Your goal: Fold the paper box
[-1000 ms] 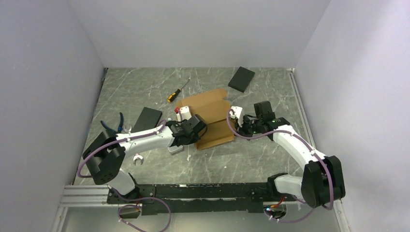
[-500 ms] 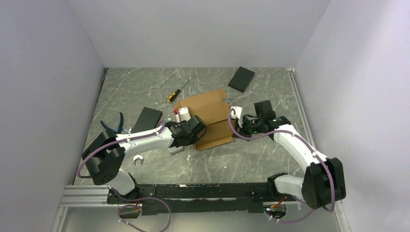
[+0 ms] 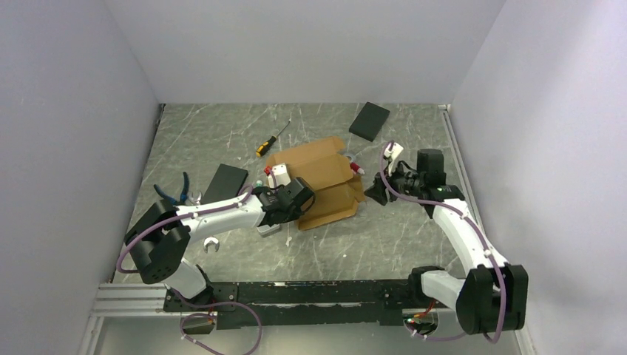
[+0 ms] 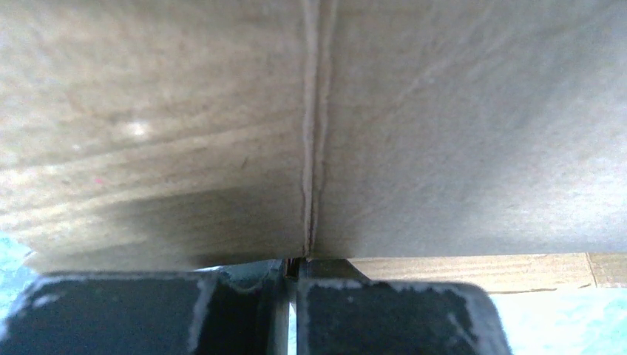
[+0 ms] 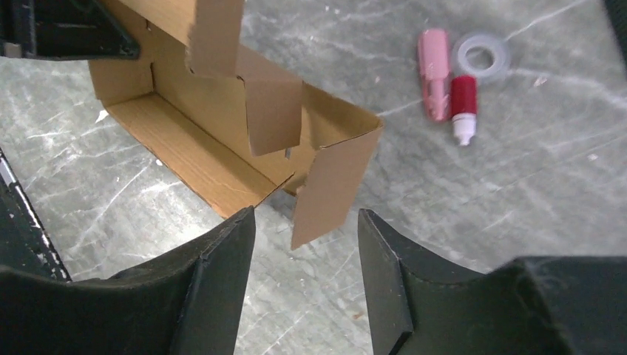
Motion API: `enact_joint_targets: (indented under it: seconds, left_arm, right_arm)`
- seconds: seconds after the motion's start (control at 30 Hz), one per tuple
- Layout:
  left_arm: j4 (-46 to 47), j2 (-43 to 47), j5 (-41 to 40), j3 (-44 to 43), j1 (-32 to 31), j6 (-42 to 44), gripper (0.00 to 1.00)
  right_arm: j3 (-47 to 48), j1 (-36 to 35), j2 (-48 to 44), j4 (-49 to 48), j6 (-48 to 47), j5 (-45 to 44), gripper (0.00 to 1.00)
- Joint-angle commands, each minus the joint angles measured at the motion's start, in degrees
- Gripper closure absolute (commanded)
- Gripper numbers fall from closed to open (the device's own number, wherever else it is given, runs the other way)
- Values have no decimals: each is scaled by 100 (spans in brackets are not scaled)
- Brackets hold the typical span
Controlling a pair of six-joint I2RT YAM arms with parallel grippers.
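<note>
Box [image 3: 325, 185] on bench [image 3: 222, 140], centre, half-erected. Left fingers [image 4: 148, 318] pinched shut on its near-left edge, anchoring it. Right fingers [image 5: 214, 296] spread, empty, just right of loose end flap [image 5: 329, 185], the likely next fold.

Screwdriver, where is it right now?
In the top view the screwdriver lies toward the back, left of centre, just beyond the far left corner of the cardboard box and not touching it.

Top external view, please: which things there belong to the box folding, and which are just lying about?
In the job: paper box; left gripper, shut on it; right gripper, open beside it.
Lying about: screwdriver; pliers; far black slab; near black slab.
</note>
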State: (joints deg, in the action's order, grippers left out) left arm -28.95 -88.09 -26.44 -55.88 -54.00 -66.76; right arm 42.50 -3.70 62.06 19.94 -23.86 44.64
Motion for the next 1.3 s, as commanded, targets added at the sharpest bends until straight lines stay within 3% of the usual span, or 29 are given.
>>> enact_joint_targets:
  seconds: [0.0, 0.2, 0.27, 0.47, 0.63, 0.93, 1.27]
  left_arm:
    - [87, 92, -153, -52, -32, -125, 100]
    - [91, 73, -134, -64, -32, -146, 100]
    - [90, 65, -134, -64, -32, -152, 100]
    - [-145, 23, -223, -117, -32, -379, 100]
    - [-305, -15, -287, -184, -34, -601, 100]
    - [-470, -50, -502, -275, -26, -812, 100]
    - [-405, -40, -510, -276, 21, -795, 100]
  right_arm:
    - [-127, -409, 235, -739, 800, -706, 41]
    - [-86, -738, 586, -897, 1029, -1598, 46]
    - [-107, -863, 621, -953, 1018, -1792, 55]
    - [-28, -1033, 751, -949, 1040, -2094, 100]
    - [-3, -1008, 470, -871, 1138, -1932, 100]
    - [-34, -742, 107, -698, 1119, -725, 100]
    - [-35, -743, 61, -669, 1122, -324, 100]
